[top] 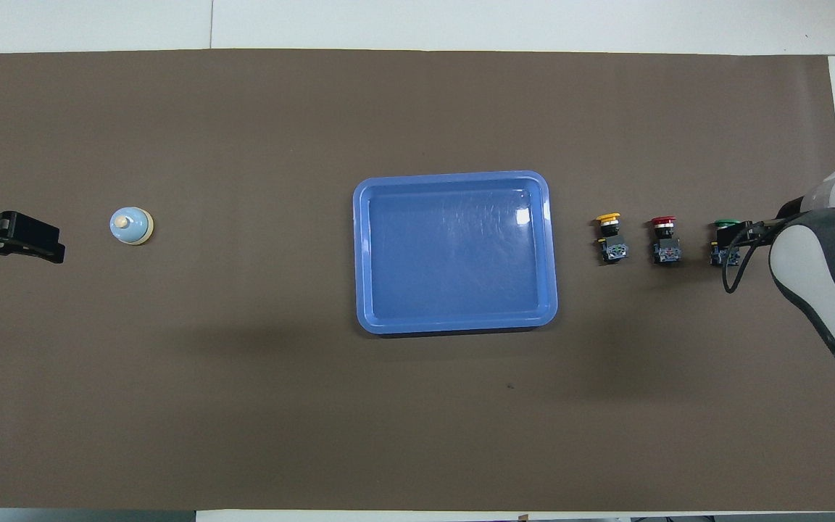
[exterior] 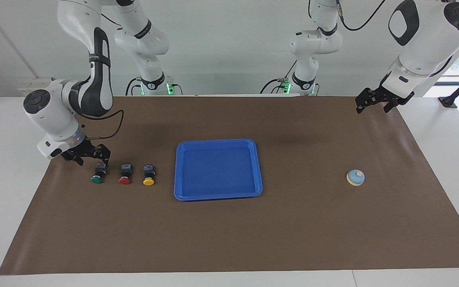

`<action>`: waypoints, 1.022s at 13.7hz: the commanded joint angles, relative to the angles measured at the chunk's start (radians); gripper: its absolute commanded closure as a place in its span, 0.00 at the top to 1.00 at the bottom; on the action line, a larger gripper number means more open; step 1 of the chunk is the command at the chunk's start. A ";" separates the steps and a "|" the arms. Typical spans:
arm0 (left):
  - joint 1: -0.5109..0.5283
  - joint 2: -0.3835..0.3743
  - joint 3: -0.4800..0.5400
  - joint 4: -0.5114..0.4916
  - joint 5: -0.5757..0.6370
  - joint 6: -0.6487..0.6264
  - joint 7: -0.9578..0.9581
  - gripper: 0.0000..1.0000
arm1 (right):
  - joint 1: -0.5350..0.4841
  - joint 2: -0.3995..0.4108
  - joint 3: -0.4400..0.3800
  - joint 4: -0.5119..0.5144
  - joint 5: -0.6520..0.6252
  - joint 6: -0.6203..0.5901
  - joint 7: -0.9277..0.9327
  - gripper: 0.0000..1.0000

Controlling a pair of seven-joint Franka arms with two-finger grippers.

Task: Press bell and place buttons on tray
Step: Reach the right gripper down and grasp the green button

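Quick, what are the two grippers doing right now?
Left gripper: open, empty, waiting up over the mat's edge.
Right gripper: open, holding nothing, low by the green button.

A brown mat (exterior: 229,235) covers most of the white table (exterior: 10,167).
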 commanded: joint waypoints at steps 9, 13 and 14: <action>-0.006 -0.012 0.010 -0.005 -0.006 -0.016 0.000 1.00 | -0.023 0.089 0.010 -0.050 0.018 0.148 0.050 0.87; -0.006 -0.012 0.010 -0.003 -0.006 -0.016 0.000 1.00 | -0.012 0.089 0.010 -0.053 0.018 0.173 0.100 0.41; -0.006 -0.012 0.010 -0.003 -0.006 -0.017 0.000 1.00 | -0.009 0.089 0.010 -0.048 0.016 0.168 0.100 0.19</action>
